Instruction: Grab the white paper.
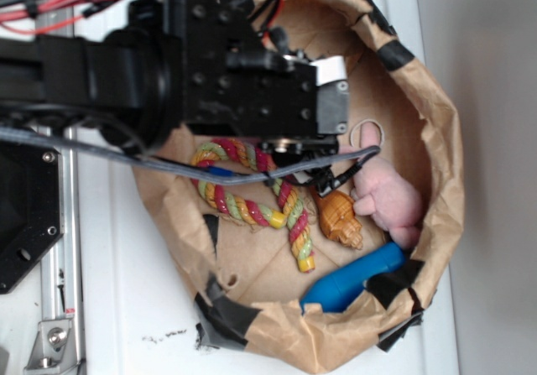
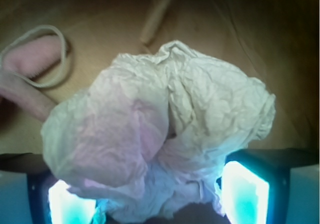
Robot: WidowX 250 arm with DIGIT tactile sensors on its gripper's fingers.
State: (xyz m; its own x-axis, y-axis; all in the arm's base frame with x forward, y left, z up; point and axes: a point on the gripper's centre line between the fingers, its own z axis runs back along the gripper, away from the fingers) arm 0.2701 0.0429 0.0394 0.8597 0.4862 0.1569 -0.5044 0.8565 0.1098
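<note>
The white paper [image 2: 165, 129] is a crumpled off-white wad that fills most of the wrist view. Its lower part sits squeezed between the two glowing teal pads [image 2: 245, 194], and its top bulges over the left pad. My gripper [image 2: 159, 189] is shut on it, both pads touching the paper. In the exterior view the black gripper [image 1: 289, 144] reaches down into a brown paper bag [image 1: 436, 140], and the arm's body hides the paper there.
Inside the bag lie a red-yellow-green rope toy [image 1: 252, 199], a brown shell-shaped toy [image 1: 340, 218], a pink plush toy [image 1: 386, 195], a blue object [image 1: 352, 278] and a small white ring [image 1: 367, 132]. The bag's crumpled walls rise all around.
</note>
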